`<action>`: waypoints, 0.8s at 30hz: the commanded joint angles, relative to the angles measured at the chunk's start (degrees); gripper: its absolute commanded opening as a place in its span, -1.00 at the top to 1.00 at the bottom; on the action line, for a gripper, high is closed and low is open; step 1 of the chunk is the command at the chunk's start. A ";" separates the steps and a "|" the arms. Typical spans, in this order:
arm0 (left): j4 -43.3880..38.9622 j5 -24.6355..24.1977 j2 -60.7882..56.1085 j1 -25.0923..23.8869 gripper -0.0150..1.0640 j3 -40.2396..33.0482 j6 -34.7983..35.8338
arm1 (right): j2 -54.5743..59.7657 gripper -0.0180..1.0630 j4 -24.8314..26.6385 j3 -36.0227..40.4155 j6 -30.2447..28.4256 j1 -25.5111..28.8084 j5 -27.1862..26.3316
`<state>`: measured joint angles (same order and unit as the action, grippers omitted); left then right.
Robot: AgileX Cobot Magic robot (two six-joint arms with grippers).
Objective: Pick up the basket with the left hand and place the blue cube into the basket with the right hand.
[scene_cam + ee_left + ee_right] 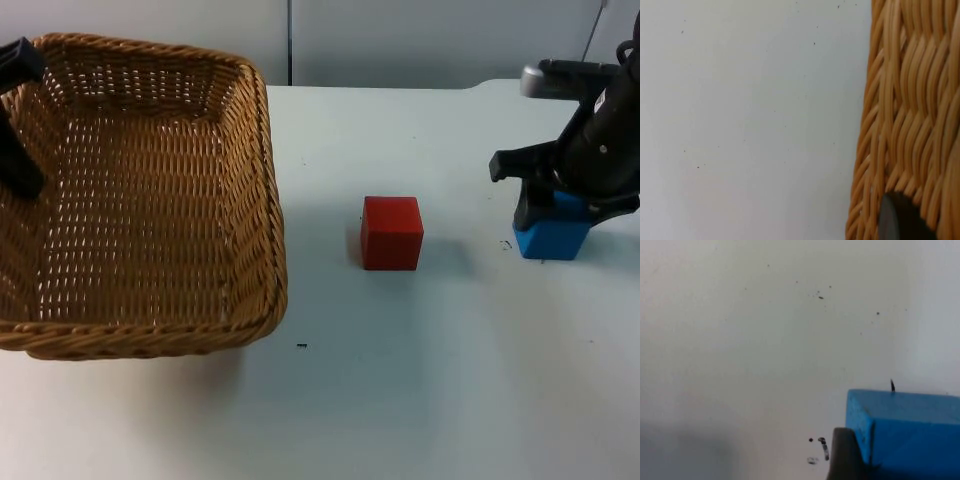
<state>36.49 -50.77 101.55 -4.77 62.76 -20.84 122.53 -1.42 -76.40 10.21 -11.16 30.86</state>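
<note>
A large rectangular woven wicker basket sits over the table's left side, its far rim reaching toward the grey partition wall. The left gripper is at the basket's left rim, with one black finger reaching down inside the wall; in the left wrist view a dark fingertip lies against the weave of the basket, with bare white table beside it. From what shows, the jaws are closed on the basket's rim.

The blue cube stands on the white table near its right edge. The right gripper is down over it, the jaws closed on the blue cube; the right wrist view shows a dark fingertip pressed to the side of the blue cube. Whether the cube rests on the table or is just off it cannot be told.

A red cube stands near the table's middle, between the basket and the blue cube, apart from both.
</note>
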 commanded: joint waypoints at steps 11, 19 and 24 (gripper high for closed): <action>1.93 -1.17 -0.26 -0.17 0.98 0.59 -0.24 | -9.62 0.97 0.02 -0.42 -1.89 -0.23 5.54; 1.93 -1.91 -0.26 -0.17 0.98 0.59 -0.24 | -23.89 0.97 -0.09 -0.42 -5.89 -3.81 11.99; 1.93 -2.68 -0.26 -0.17 0.98 0.59 -0.24 | -32.31 0.97 -0.19 -0.42 -6.30 -8.23 13.00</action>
<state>36.63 -52.47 101.55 -4.77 62.76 -20.84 91.44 -1.42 -76.40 4.56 -19.03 43.38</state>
